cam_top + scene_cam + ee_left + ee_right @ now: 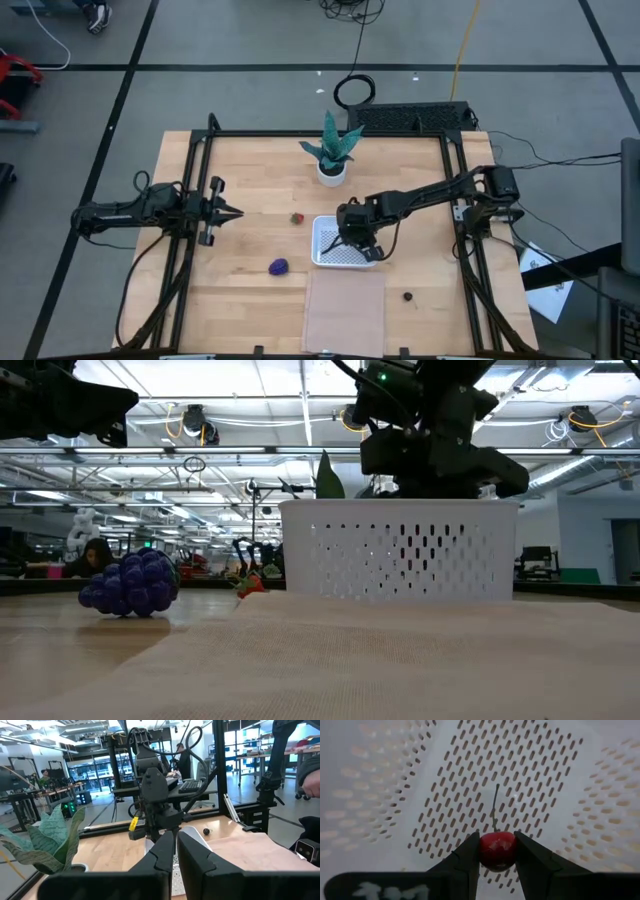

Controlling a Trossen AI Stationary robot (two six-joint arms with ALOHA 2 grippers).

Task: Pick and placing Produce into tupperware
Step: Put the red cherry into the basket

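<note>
My right gripper [356, 243] reaches over the white tupperware [330, 258] and is shut on the small dark red fruit [497, 851]; below it shows the perforated bottom [530, 780]. In the low view the right gripper [440, 460] hangs just above the tupperware's wall [400, 550]. The purple grape cluster [278, 266] [130, 585] lies on the table left of the tupperware. The strawberry-like piece [297, 218] [250, 585] lies beyond it. The blackish fruit [408, 296] [205, 831] rests right of the tan sheet. My left gripper [232, 212] [176, 852] waits shut at the table's left. My right gripper pinches the dark red fruit's round body [497, 862] between its two fingertips [470, 852], one on either side, coming from above and pointing down into the tupperware. The thin stem [495, 810] sticks out past the fingers. I cannot tell whether the fruit touches the bottom.
A green leafy plant in a white pot [332, 152] stands just beyond the tupperware. A flat tan sheet [345, 310] lies on the near side of it. A black frame [300, 133] runs round the table. Bare wood lies between the left gripper and the grapes.
</note>
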